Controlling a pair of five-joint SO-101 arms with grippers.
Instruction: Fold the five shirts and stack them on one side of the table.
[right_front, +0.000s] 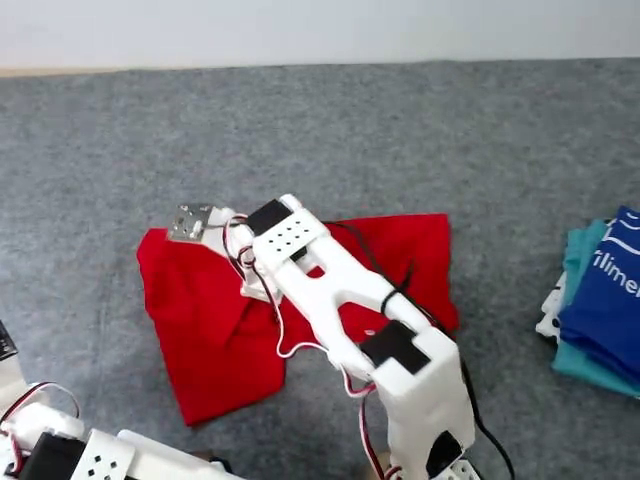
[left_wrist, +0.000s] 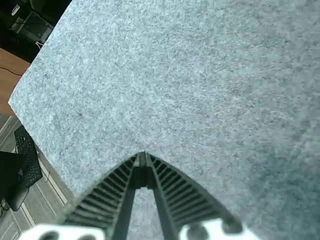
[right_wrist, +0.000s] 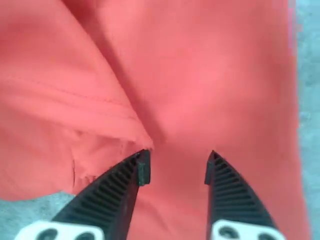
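A red shirt (right_front: 215, 320) lies partly folded and rumpled on the grey felt table (right_front: 400, 140), left of centre. My right arm reaches from the near edge across it, and its gripper (right_front: 197, 223) hangs over the shirt's middle. In the right wrist view that gripper (right_wrist: 178, 167) is open just above the red shirt (right_wrist: 200, 75), one fingertip (right_wrist: 143, 165) beside a raised fold edge. My left gripper (left_wrist: 145, 161) is shut with nothing in it, above bare felt (left_wrist: 200, 75). The left arm (right_front: 60, 450) sits at the near left corner.
A stack of folded shirts (right_front: 600, 300), blue on top of teal, rests at the table's right edge. Beyond the table's edge in the left wrist view are the floor and a dark keyboard (left_wrist: 27, 160). Bare felt spreads across the far half of the table.
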